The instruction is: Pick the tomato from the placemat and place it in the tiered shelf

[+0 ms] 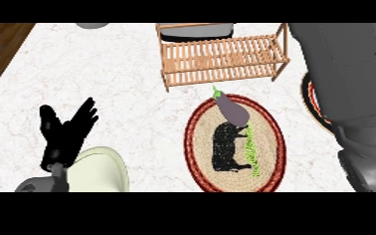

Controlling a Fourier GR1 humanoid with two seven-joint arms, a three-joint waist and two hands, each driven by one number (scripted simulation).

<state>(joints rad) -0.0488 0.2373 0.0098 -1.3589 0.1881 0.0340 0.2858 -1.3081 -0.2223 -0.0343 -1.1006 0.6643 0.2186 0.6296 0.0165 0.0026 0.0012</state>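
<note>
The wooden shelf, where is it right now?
In the head view the wooden tiered shelf stands at the far, upper middle of the counter, just beyond the round woven placemat where a purple eggplant lies.

Desk [110, 69]: white marble, faint pink veining. Placemat [198, 144]: tan weave, dark red rim, black cow figure, green strip. Eggplant [234, 112]: purple, green stem. Shelf [220, 55]: pale wood slats. Plate [99, 172]: cream.
</note>
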